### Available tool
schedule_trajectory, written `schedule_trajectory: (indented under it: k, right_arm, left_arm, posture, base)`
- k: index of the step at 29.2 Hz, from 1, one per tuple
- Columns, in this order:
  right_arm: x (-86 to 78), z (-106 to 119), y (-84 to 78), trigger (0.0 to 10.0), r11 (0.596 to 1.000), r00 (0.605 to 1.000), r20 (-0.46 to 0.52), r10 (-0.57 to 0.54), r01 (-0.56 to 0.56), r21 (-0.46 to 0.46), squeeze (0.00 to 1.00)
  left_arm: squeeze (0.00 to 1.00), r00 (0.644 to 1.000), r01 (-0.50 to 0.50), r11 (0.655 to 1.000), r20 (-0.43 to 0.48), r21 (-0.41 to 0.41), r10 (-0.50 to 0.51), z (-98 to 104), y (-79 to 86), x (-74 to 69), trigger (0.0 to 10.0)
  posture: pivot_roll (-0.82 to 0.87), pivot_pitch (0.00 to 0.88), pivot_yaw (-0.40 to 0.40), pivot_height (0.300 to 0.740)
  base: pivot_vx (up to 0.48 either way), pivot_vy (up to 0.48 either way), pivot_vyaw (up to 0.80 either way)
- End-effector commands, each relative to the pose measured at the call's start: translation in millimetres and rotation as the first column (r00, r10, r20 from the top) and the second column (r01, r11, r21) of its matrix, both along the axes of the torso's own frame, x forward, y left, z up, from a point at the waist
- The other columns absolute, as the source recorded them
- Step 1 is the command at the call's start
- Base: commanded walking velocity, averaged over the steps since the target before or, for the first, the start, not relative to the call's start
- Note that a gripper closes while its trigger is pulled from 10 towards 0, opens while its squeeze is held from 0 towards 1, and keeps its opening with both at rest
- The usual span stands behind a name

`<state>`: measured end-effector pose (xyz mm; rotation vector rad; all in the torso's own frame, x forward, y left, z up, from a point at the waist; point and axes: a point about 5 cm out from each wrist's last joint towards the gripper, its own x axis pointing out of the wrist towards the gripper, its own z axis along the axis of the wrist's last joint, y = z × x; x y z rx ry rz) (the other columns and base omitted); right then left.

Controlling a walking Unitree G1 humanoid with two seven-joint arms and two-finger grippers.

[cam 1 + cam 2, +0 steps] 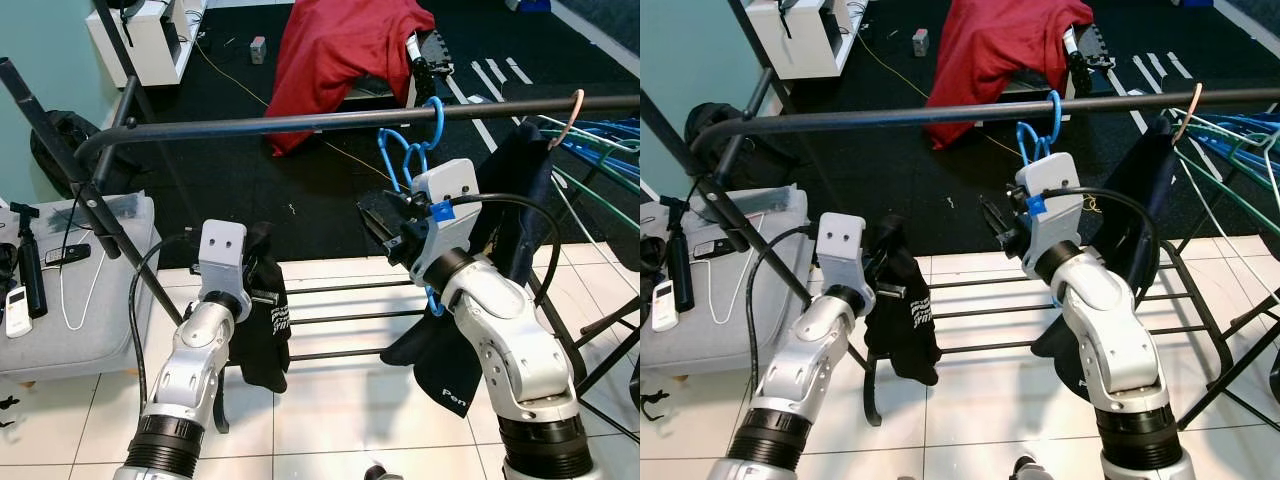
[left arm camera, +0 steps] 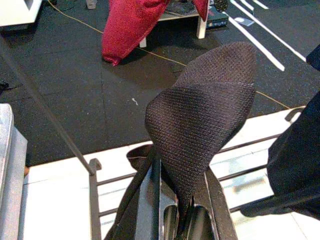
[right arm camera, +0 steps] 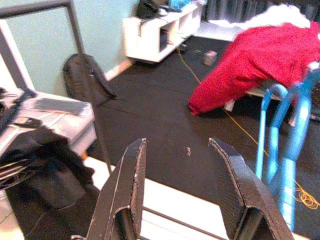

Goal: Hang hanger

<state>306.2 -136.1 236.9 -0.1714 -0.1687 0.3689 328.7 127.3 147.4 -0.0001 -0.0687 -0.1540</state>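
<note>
A blue hanger [image 1: 420, 150] hangs by its hook on the black rail [image 1: 300, 122] of a clothes rack. A dark garment [image 1: 510, 200] hangs just to its right. My right gripper [image 1: 378, 216] is open and holds nothing. It sits below the rail, just left of the blue hanger [image 3: 287, 150], and its fingers [image 3: 131, 175] are spread. My left gripper [image 1: 262, 282] is lower and to the left, above the rack's lower bars. It is shut on a black cloth [image 2: 205, 115] that droops beneath it [image 1: 262, 335].
Further hangers in green and blue [image 1: 600, 150] crowd the rail's right end. The rack's lower bars [image 1: 340, 318] cross the white tiles. A grey stool [image 1: 100, 320] with remotes stands at the left. A red cloth [image 1: 340, 50] and a white shelf [image 1: 150, 35] lie beyond.
</note>
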Motion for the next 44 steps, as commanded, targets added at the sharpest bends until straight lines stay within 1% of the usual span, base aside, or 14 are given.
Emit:
schedule_trajectory:
  k: [1, 3, 4, 11, 12, 13, 14, 18, 26, 28, 29, 33, 37, 44]
  right_arm:
    - [2.1, -1, -6.0, 10.0, 0.999, 0.999, -0.004, -0.053, 0.053, -0.005, 0.00]
    - [3.8, 0, -8.7, 10.0, 0.997, 0.997, 0.006, -0.073, 0.073, -0.019, 0.00]
    - [5.6, 7, -8.8, 10.0, 0.998, 0.998, 0.036, -0.060, 0.061, -0.012, 1.00]
    - [7.9, 9, -9.8, 10.0, 0.997, 0.996, 0.048, -0.075, 0.076, -0.007, 0.97]
    - [9.0, 8, -11.1, 10.0, 0.996, 0.996, 0.043, -0.082, 0.083, -0.016, 0.56]
    - [9.6, 7, -12.0, 10.0, 0.996, 0.996, 0.039, -0.085, 0.086, -0.023, 0.56]
    - [10.2, 8, -12.8, 10.0, 0.995, 0.995, 0.041, -0.092, 0.093, -0.026, 0.04]
    - [11.8, 11, -14.2, 10.0, 0.995, 0.994, 0.049, -0.099, 0.101, -0.026, 0.00]
    - [32.6, 14, -32.3, 10.0, 0.992, 0.992, 0.039, -0.119, 0.121, -0.048, 0.00]
    - [40.2, 16, -40.1, 10.0, 0.991, 0.992, 0.025, -0.127, 0.128, -0.045, 0.00]
    - [48.9, 20, -50.4, 10.0, 0.987, 0.989, 0.019, -0.145, 0.146, -0.063, 0.00]
    - [57.1, 30, -61.6, 10.0, 0.983, 0.986, 0.025, -0.163, 0.165, -0.078, 0.00]
    - [57.0, 38, -58.9, 10.0, 0.988, 0.990, 0.036, -0.136, 0.139, -0.070, 0.00]
    - [65.4, 28, -63.0, 10.0, 0.993, 0.996, -0.014, -0.086, 0.085, -0.082, 0.00]
  left_arm:
    - [0.00, 0.999, 0.012, 1.000, 0.032, -0.003, -0.012, 6, -0.3, -0.6, 10.0]
    - [0.00, 0.999, 0.022, 1.000, 0.033, -0.010, -0.022, 6, -1.7, -1.0, 10.0]
    - [0.00, 0.999, 0.032, 0.999, 0.037, -0.014, -0.032, 6, -2.8, -1.4, 10.0]
    - [0.00, 0.999, 0.028, 0.999, 0.038, -0.021, -0.027, 6, -2.1, -1.5, 10.0]
    - [0.00, 0.999, 0.030, 0.999, 0.036, -0.022, -0.029, 6, -2.2, -1.7, 10.0]
    - [0.00, 0.999, 0.031, 0.999, 0.035, -0.023, -0.030, 5, -2.3, -1.9, 10.0]
    - [0.00, 0.999, 0.031, 0.999, 0.033, -0.023, -0.030, 5, -2.0, -2.1, 10.0]
    - [0.00, 0.999, 0.029, 0.999, 0.030, -0.023, -0.029, 4, -1.3, -2.0, 10.0]
    - [0.00, 0.999, 0.039, 0.999, 0.029, -0.022, -0.038, 5, -2.5, -0.7, 10.0]
    - [0.00, 0.999, 0.041, 0.999, 0.028, -0.019, -0.040, 5, -2.1, -0.7, 10.0]
    - [0.00, 0.999, 0.043, 0.999, 0.027, -0.016, -0.042, 5, -1.2, -0.8, 10.0]
    - [0.00, 0.999, 0.041, 0.999, 0.027, -0.013, -0.041, 5, 0.8, -0.9, 10.0]
    - [0.00, 0.999, 0.029, 0.999, 0.027, -0.016, -0.029, 5, 3.4, -0.9, 10.0]
    - [0.00, 0.999, 0.034, 0.999, 0.021, -0.008, -0.034, 5, 2.1, -0.5, 10.0]
  posture:
    - [-0.09, 0.147, 0.064, 0.740]
    - [-0.09, 0.147, 0.064, 0.740]
    - [-0.09, 0.145, 0.060, 0.740]
    - [-0.08, 0.155, 0.059, 0.740]
    - [-0.08, 0.158, 0.059, 0.740]
    - [-0.08, 0.158, 0.059, 0.740]
    - [-0.08, 0.161, 0.059, 0.740]
    - [-0.09, 0.165, 0.061, 0.740]
    - [-0.08, 0.175, 0.064, 0.740]
    - [-0.07, 0.177, 0.066, 0.740]
    - [-0.07, 0.178, 0.062, 0.740]
    - [-0.08, 0.178, 0.053, 0.740]
    - [-0.08, 0.182, 0.052, 0.740]
    - [-0.07, 0.181, 0.062, 0.740]
  base:
    - [0.000, 0.000, 0.00]
    - [0.000, 0.000, 0.00]
    - [0.000, 0.000, 0.00]
    - [0.000, 0.000, 0.00]
    - [0.000, 0.000, 0.00]
    - [0.000, 0.000, 0.00]
    - [0.000, 0.000, 0.00]
    - [0.000, 0.000, 0.00]
    - [0.000, 0.000, 0.00]
    - [0.000, 0.000, 0.00]
    - [0.000, 0.000, 0.00]
    - [0.000, 0.000, 0.00]
    - [0.000, 0.000, 0.00]
    - [0.000, 0.000, 0.00]
